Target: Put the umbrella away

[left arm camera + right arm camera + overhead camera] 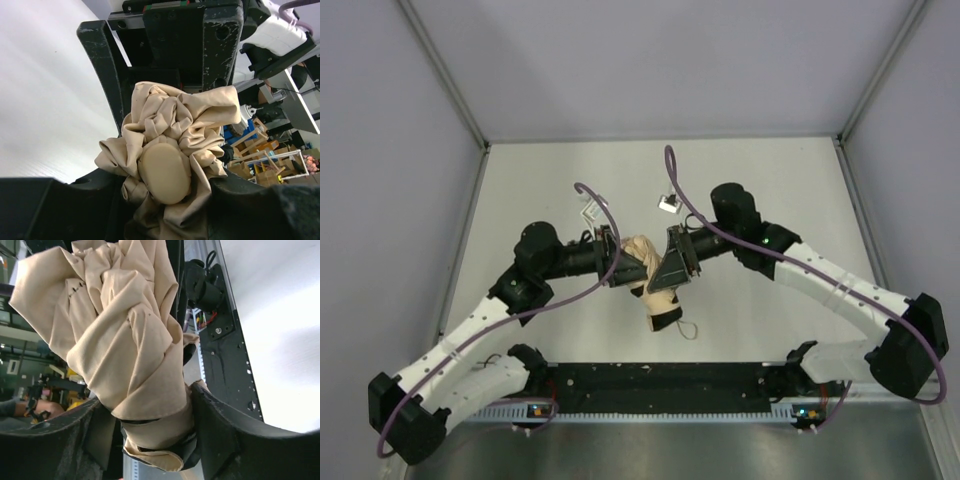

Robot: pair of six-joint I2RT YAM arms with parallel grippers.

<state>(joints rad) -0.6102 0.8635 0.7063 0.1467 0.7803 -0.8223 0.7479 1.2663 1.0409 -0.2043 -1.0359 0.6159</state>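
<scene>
Holding the umbrella [655,285] lifted between both arms over the middle of the counter [770,180], lower end drooping toward the bases, loop strap [687,328] dangling. Clamped from the left by the left gripper [618,262], pinching crumpled beige canopy around an oval tan cap [164,172]. Squeezed from the right by the right gripper [675,258], closed on the fabric beside the black closure band [150,422]. Probably gripped at two places to gather loose folds and keep the bundle compact. Boxed in by plain grey walls [620,60]; pale and matte underfoot. Farther back, attached to the arms, a small white tag [590,212] and a small dark-and-white piece [667,203], neither touching the umbrella.
</scene>
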